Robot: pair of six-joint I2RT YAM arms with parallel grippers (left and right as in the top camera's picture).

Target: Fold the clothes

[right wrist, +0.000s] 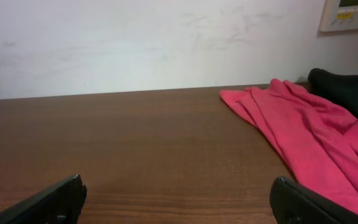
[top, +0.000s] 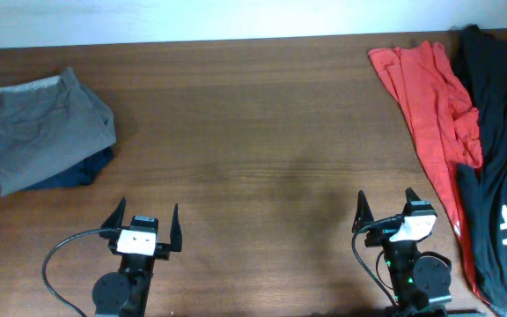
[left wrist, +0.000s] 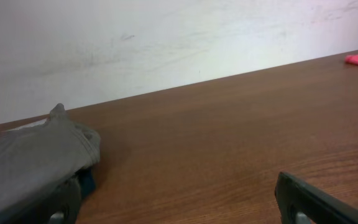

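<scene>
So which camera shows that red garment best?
The overhead view: the red garment lies crumpled on the right, seen nearly whole, beside a black garment. The right wrist view shows part of it side-on; the left wrist view only a far corner.

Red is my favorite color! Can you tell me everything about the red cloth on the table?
The red garment looks like soft, thin cloth. It lies unfolded and creased in a long strip at the right end of the brown table, far edge toward near. A black garment with white lettering lies against its right side and over its lower part. The open right claw is not touching it.
</scene>
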